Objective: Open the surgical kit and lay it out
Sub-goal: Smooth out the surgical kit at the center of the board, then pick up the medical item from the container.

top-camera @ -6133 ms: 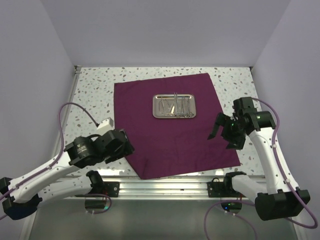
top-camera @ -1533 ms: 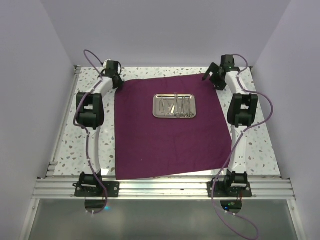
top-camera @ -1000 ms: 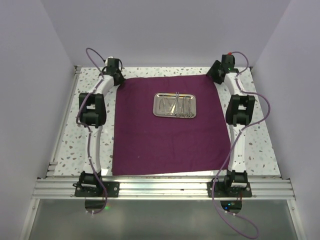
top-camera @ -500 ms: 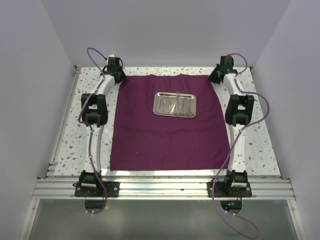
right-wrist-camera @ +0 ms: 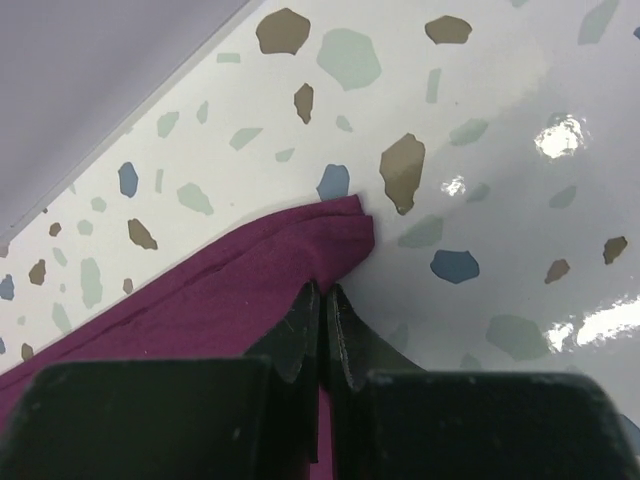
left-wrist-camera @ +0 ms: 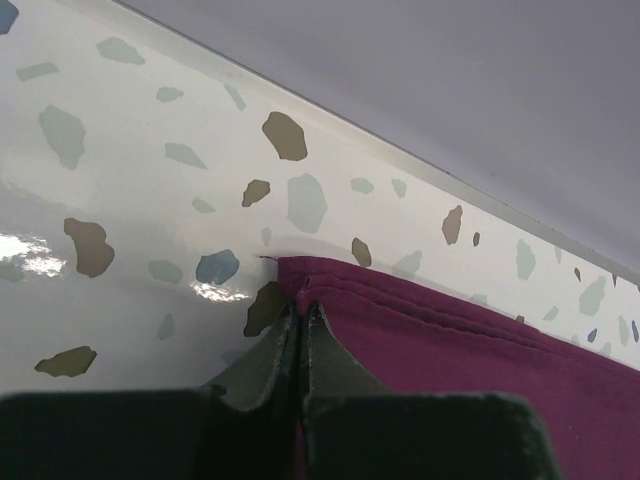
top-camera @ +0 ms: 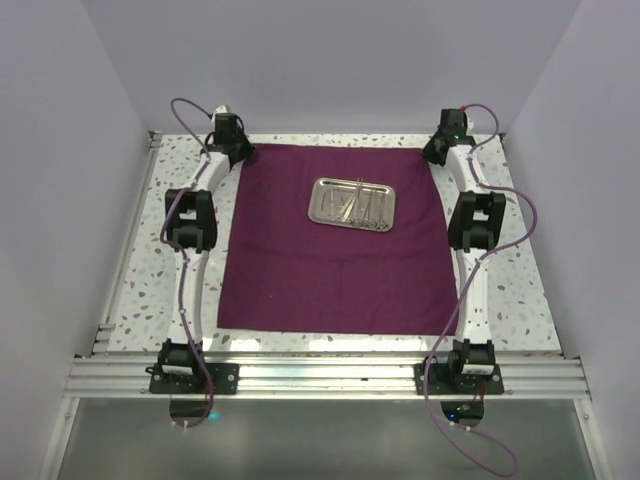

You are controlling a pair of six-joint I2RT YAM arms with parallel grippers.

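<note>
Cloth [top-camera: 330, 270], dark purple, lies spread nearly flat over the middle of the speckled table [top-camera: 150, 260]. Its far edge runs close along the back wall [top-camera: 330, 70], and its near edge stops just short of the metal rail [top-camera: 320, 375] at the front. On the far half of the cloth, a little right of centre and turned slightly askew, sits the shiny steel tray [top-camera: 322, 200]. Thin silver instruments [top-camera: 362, 205] lie side by side in the tray; from above they are too small to tell apart.

Both arms are stretched far out, one along each side edge of the cloth. The left gripper [top-camera: 240, 152] is at the far left corner and the right gripper [top-camera: 432, 155] at the far right corner.

In the left wrist view the left gripper [left-wrist-camera: 302, 315] has its dark fingers [left-wrist-camera: 275, 350] pressed together, pinching the corner of the cloth [left-wrist-camera: 450, 370]. The hem runs in small ridges away from the tips.

In the right wrist view the right gripper [right-wrist-camera: 321, 295] is likewise pressed tight on its corner of the cloth [right-wrist-camera: 200, 300], which bunches into a small rounded fold just past the fingertips [right-wrist-camera: 290, 330]. Glossy tabletop shows beside both corners.
</note>
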